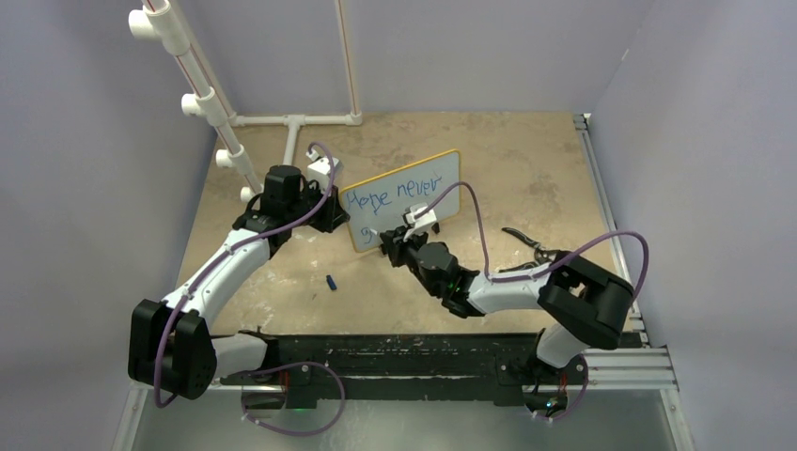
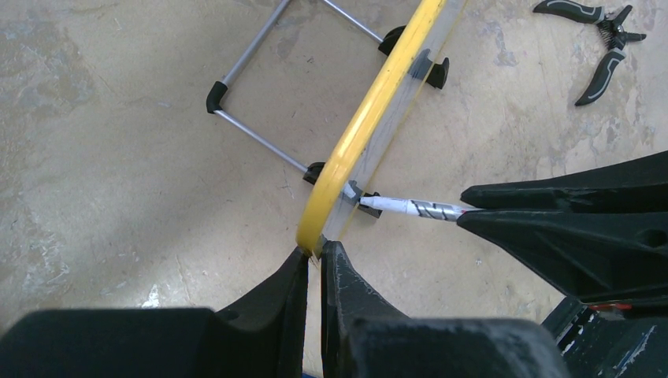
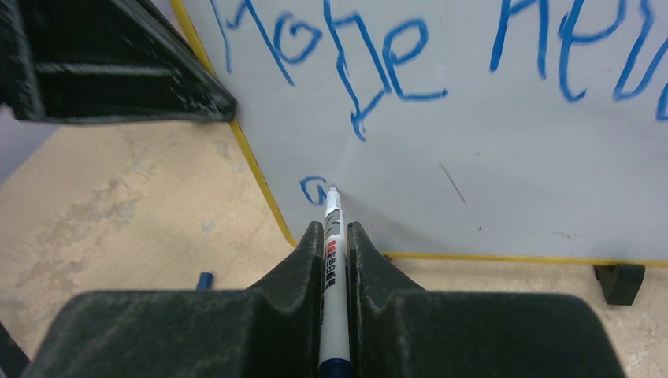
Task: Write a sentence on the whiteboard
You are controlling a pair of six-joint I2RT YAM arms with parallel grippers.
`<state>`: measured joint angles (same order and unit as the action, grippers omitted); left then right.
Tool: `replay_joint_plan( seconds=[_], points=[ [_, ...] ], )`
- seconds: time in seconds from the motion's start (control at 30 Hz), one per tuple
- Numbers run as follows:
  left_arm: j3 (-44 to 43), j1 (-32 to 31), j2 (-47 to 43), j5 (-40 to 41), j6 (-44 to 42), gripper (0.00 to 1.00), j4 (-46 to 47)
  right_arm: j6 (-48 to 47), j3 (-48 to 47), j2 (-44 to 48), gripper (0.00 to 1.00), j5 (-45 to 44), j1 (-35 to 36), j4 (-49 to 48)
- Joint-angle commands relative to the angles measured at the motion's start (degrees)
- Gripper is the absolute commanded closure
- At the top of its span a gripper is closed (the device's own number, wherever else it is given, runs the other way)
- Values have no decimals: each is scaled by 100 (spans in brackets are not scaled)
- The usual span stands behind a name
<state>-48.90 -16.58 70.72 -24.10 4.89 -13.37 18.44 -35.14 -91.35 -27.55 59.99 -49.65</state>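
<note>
1. i am clamping my left gripper [image 2: 313,252] on the left edge of the whiteboard [image 1: 404,169], fingers pressed together on its yellow frame.
2. the whiteboard is standing tilted on the table [image 1: 526,169], left of centre, its black feet resting on the surface.
3. i am squeezing my right gripper [image 3: 335,232] tight on a white marker [image 3: 333,213], its tip touching the board low on the left.
4. the sentence [image 3: 394,55] is reading "hope never" in blue on the top line, with a small blue curl [image 3: 313,189] sitting just left of the tip.
5. a blue cap [image 1: 331,282] is lying near the board, and pliers [image 1: 526,242] are lying to its right.
</note>
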Motion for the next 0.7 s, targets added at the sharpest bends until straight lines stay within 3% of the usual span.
replay_joint_plan(
  seconds=[0.0, 0.67],
  points=[
    [-23, -56, -8, -112, -30, 100, 80, -125, 12, 523, 100, -97, -14, -451],
    [-35, -56, 21, -78, -23, 100, 63, 81, 175, 438, 100, -215, -4, -316]
  ],
)
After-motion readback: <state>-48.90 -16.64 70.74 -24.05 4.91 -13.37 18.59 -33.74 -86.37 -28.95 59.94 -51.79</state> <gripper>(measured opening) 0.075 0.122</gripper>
